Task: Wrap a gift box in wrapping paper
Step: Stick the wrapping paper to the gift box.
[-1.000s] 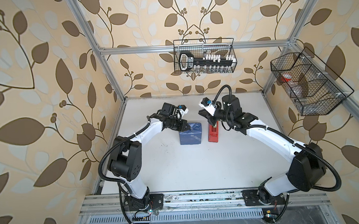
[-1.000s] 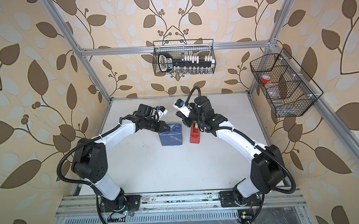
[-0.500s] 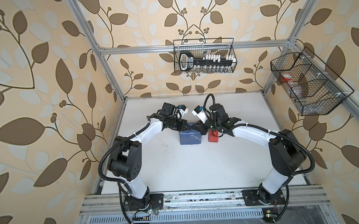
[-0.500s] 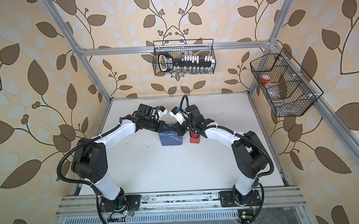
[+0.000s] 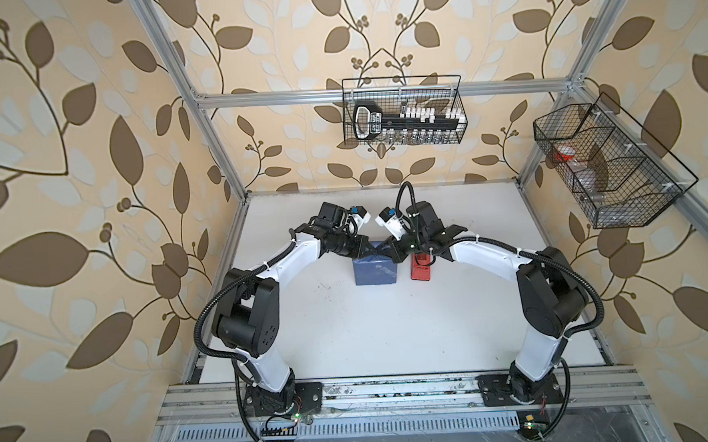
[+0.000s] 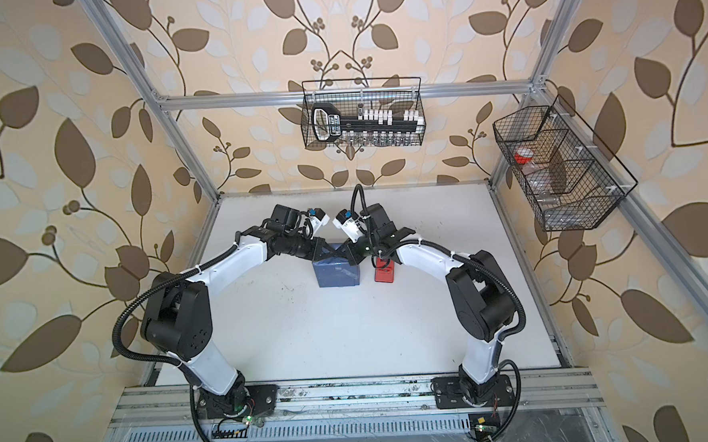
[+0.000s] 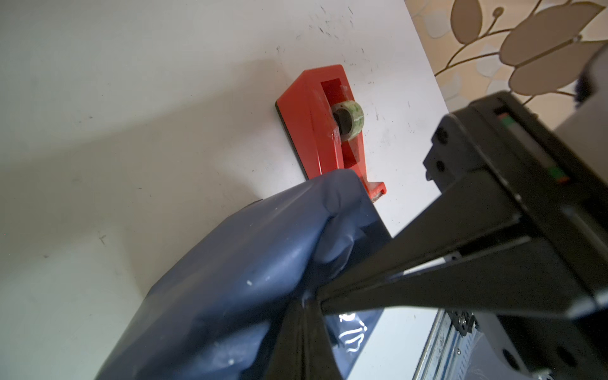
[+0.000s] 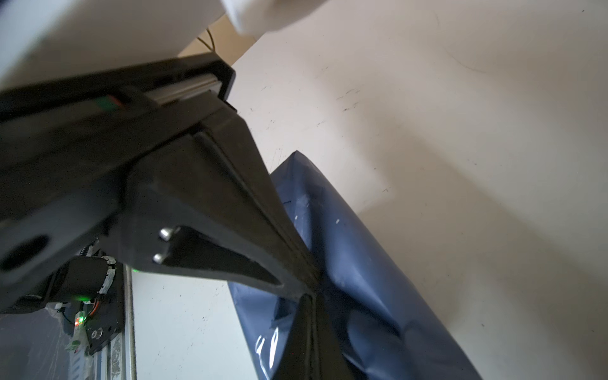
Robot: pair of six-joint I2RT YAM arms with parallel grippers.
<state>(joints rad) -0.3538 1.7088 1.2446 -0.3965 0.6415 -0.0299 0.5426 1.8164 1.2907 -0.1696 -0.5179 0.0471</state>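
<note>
Pinning down the far end with left gripper (image 7: pixel 305 307) and right gripper (image 8: pixel 307 306), both fully closed, tips meeting on the wrapping paper (image 5: pixel 375 271) — can't tell if any's pinched. Gift box bundled inside, mid-table. Probably the end-fold step — next needs tape from the red dispenser (image 5: pixel 420 270) just right.

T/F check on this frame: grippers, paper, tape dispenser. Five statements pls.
1. Both grippers are shut. True: the left gripper and the right gripper are both shut.
2. Their tips meet at the paper. True: they meet on the paper, at its far end.
3. The dispenser sits on top of the box. False: the dispenser stands on the table beside it, on the right arm's side.
4. The paper lies flat, unfolded. False: it is folded around the box.
5. The dispenser is empty. False: a roll sits in it.
</note>
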